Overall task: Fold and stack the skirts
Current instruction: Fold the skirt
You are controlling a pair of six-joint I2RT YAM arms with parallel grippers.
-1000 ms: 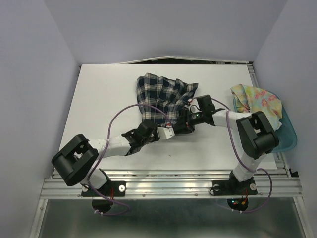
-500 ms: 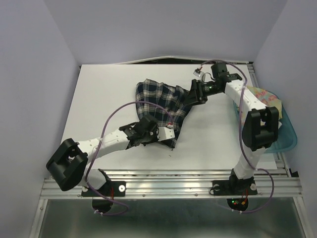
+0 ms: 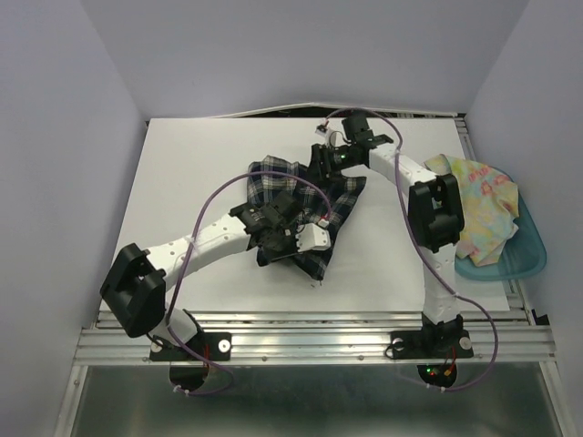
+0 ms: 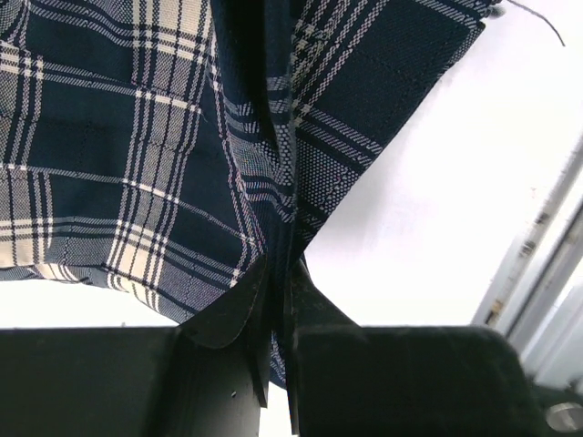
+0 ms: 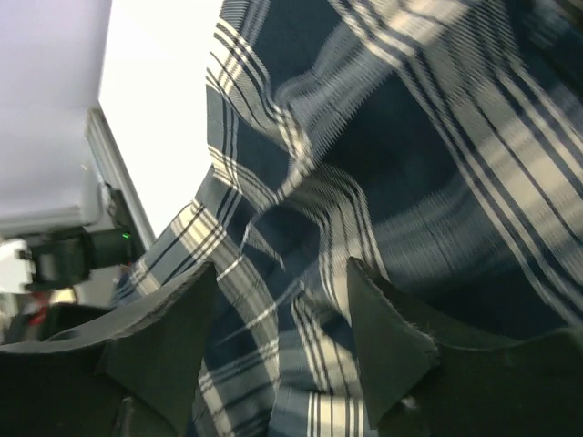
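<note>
While I am working the first fold of the plaid skirt (image 3: 344,198), I am logging things as they are standing

Plaid skirt: lying bunched near the middle of the table (image 3: 200,164), both arms reaching over it.

Left gripper (image 4: 279,282): pinching a ridge of the plaid cloth, fingers pressed together on it.

Right gripper (image 5: 281,264): hovering at the far edge of the same skirt, fingers standing apart, cloth showing between and beyond them. I am not able to tell whether the pads are touching it.

Pastel skirt (image 3: 478,196): waiting at the right, draped over the teal bin (image 3: 528,250), well apart from the work.

Handling note, my judgement: I am wanting the right fingers closing on one clean hem before I am moving either arm. Both holds should then be travelling level and together, cloth taut between them, so the fold is landing flat rather than twisted.

Risk: the left pinch seems to be gathering more than one layer, so I am planning slow, low motion
</note>
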